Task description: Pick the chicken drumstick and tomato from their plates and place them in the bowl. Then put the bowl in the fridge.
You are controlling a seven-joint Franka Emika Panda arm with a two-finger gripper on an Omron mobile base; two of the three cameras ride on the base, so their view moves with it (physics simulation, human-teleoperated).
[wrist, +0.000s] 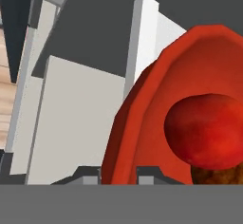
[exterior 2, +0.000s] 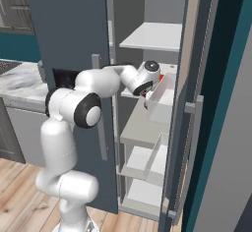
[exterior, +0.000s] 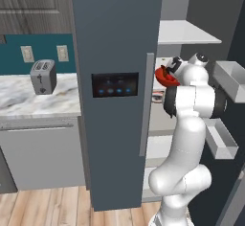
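Observation:
My gripper (wrist: 119,174) is shut on the rim of the red-orange bowl (wrist: 142,123), which I hold tilted inside the open fridge (exterior: 115,38). In the bowl lie the glossy red tomato (wrist: 206,130) and, below it in the hand view, a brown bit of the chicken drumstick (wrist: 218,174). From the left base view the bowl (exterior: 165,76) shows just past the closed door's edge, at the height of a middle shelf. In the right base view a sliver of the bowl (exterior 2: 161,78) peeks from behind my wrist. The plates are out of view.
White shelves (exterior 2: 152,37) run above and below my hand. The open right door (exterior 2: 197,128) carries grey bins (exterior: 225,143) close beside my forearm. A toaster (exterior: 43,75) stands on the marble counter (exterior: 28,103) to the left of the fridge.

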